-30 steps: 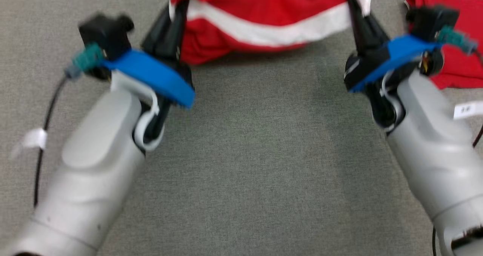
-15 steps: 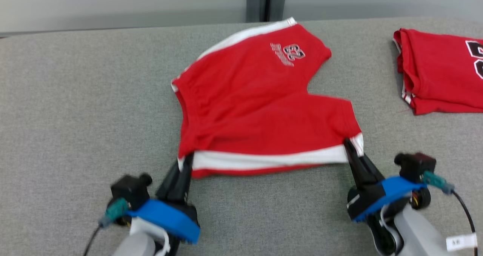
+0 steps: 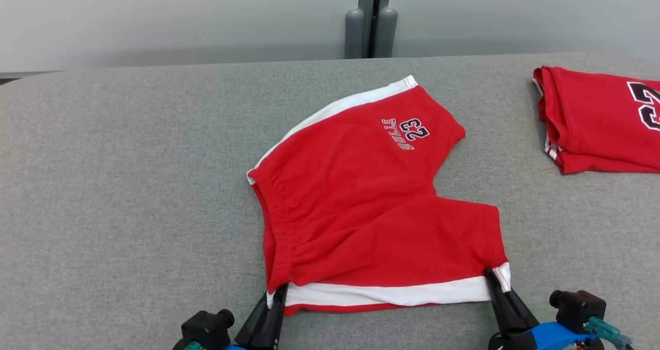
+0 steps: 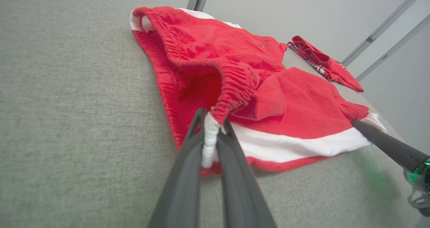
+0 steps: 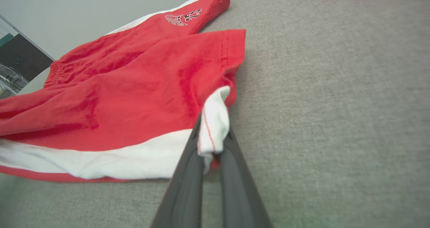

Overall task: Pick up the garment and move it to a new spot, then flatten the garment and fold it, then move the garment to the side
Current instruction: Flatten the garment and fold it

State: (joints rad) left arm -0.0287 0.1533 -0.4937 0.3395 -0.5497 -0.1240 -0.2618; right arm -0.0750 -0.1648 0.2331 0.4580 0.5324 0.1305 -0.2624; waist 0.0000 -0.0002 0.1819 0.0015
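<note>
Garment: you have a pair of red shorts (image 3: 361,211) lying spread near the middle of the grey table (image 3: 129,185), towards its near edge.
Lay of it: the gathered waistband (image 3: 269,211) faces the robot's left and the two legs point to its right, the far one angled away from the robot.
Print: the far leg carries a dark number 23 (image 3: 414,129) with small lettering beside it.
Stripe: a white stripe (image 3: 386,294) runs along the near side of the shorts, fairly straight from one gripper to the other, with a thin red edge showing under it.
Left gripper: your left gripper (image 3: 277,294) sits at the near waistband corner, its dark fingers pressed together on the white end of the stripe. In the left wrist view you can see the cloth pinched between them and the elastic bunched just above.
Right gripper: your right gripper (image 3: 491,280) holds the near leg's hem corner. In the right wrist view a fold of white cloth is clamped between its fingers.
Other cloth: a folded red garment (image 3: 593,123) with a large dark number lies at the far right of the table, well apart from the shorts.
Behind: a pale wall (image 3: 180,20) with a grey post (image 3: 371,25) stands past the table's far edge.
</note>
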